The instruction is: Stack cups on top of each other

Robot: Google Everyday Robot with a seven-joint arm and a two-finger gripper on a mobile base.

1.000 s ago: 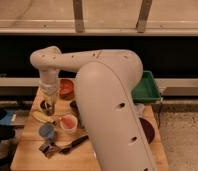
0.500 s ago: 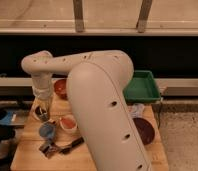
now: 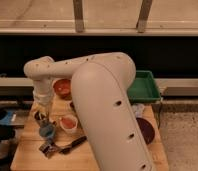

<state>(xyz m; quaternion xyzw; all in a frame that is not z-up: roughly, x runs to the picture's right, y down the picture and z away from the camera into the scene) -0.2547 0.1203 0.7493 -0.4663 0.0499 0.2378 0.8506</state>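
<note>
The light blue cup [image 3: 46,131] stands upright on the left part of the wooden table [image 3: 29,127]. My gripper [image 3: 41,116] hangs from the white arm [image 3: 99,100] just above the cup and slightly to its left. Something small and dark sits at the gripper's end; I cannot tell whether it is the dark shiny cup. Another small dark shape [image 3: 72,106] peeks out at the arm's edge, mostly hidden. The arm covers the middle of the table.
A whitish cup with a red inside [image 3: 68,122] stands right of the blue cup. An orange-red bowl [image 3: 62,88] sits behind, a green tray [image 3: 144,87] at back right, a dark round dish [image 3: 145,130] at right, and a black tool [image 3: 62,146] in front.
The arm has swung left and the gripper has come down toward the light blue cup. The objects on the table have not moved.
</note>
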